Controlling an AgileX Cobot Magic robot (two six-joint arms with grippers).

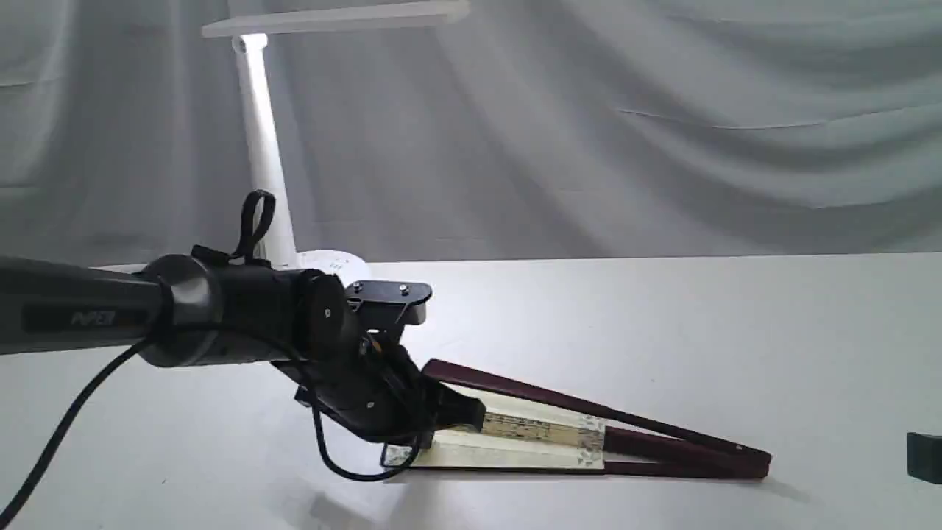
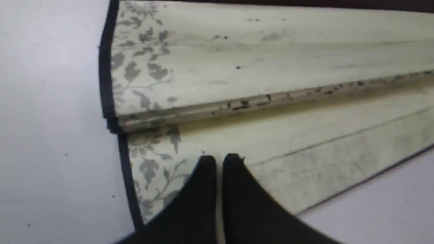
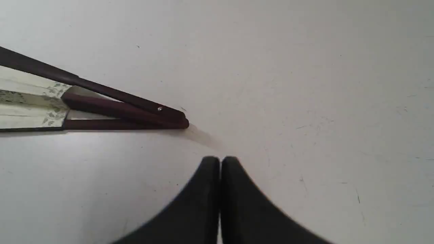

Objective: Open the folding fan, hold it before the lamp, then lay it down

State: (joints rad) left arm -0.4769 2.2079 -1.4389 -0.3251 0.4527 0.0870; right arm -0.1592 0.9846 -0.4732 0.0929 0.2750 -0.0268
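On the white table (image 1: 662, 331) the folding fan (image 1: 544, 430) lies slightly spread, the lamp (image 1: 261, 147) behind it. The jaws of the left gripper (image 2: 219, 159) are pressed together over its leaf. Those of the right gripper (image 3: 219, 159), likewise together, hang near its pivot.

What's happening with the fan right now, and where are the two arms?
The folding fan lies on the table, spread only slightly, its guards forming a narrow wedge. The left gripper is down at the fan's wide leaf end, closed just over the paper, with no clear grip on it. The right gripper is shut and empty, above bare table near the pivot end. The lamp stands at the back left.
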